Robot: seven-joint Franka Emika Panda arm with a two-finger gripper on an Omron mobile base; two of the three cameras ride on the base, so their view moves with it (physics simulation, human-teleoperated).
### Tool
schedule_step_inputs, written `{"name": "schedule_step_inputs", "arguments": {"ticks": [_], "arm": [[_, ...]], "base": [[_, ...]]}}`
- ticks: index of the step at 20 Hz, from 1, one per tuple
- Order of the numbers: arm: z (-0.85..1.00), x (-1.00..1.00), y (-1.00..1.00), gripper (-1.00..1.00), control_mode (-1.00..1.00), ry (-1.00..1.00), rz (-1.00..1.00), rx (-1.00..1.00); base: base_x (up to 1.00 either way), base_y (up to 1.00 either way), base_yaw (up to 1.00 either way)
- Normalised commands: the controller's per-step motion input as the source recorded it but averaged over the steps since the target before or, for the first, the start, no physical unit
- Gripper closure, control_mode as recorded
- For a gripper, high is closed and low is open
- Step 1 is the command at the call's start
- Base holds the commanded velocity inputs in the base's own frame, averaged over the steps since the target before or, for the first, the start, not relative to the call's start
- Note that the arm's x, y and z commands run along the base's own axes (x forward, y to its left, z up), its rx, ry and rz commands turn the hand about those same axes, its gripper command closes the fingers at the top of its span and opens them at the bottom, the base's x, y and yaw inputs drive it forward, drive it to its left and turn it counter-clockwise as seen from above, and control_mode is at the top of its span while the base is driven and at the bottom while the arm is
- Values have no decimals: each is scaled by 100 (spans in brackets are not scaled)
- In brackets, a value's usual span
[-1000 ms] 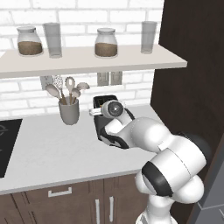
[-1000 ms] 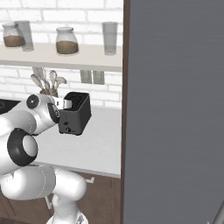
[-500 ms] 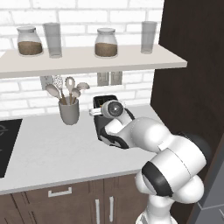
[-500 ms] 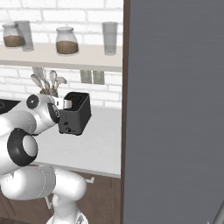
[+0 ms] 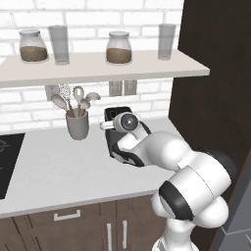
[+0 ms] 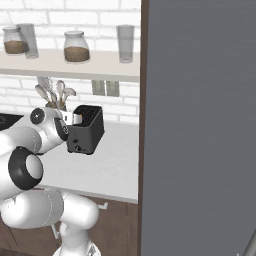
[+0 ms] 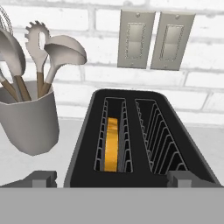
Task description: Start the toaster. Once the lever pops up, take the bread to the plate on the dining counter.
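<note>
The dark grey toaster [image 7: 144, 166] stands on the pale kitchen counter [image 5: 54, 171] against the brick wall; it also shows as a dark box [image 6: 86, 131] beside my arm and half hidden behind my wrist [image 5: 113, 113]. The bread [image 7: 112, 146] sits deep in the left slot, with just its golden-orange edge showing. The right slot is empty. My gripper [image 7: 111, 178] hovers just above the toaster's near end, looking down into the slots. It is open wide, a fingertip [image 7: 41, 178] at either side, and holds nothing. The plate and the dining counter are out of view.
A grey utensil cup [image 5: 77, 126] with spoons stands just left of the toaster. Two light switches [image 7: 155, 40] are behind it. A shelf [image 5: 98, 68] with jars and glasses hangs overhead. A tall dark cabinet [image 5: 215, 98] closes the right side; a black cooktop [image 5: 6, 164] lies far left.
</note>
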Motion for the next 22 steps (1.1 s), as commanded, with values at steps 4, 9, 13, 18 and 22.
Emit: {"name": "schedule_step_inputs", "arguments": {"ticks": [4,9,13,18,22], "arm": [[0,0,0,-100,-100,0,0,0],[0,0,0,-100,-100,0,0,0],[0,0,0,-100,-100,0,0,0],[0,0,0,-100,-100,0,0,0],[0,0,0,-100,-100,0,0,0]], "base": [[0,0,0],[0,0,0],[0,0,0],[0,0,0],[0,0,0]]}}
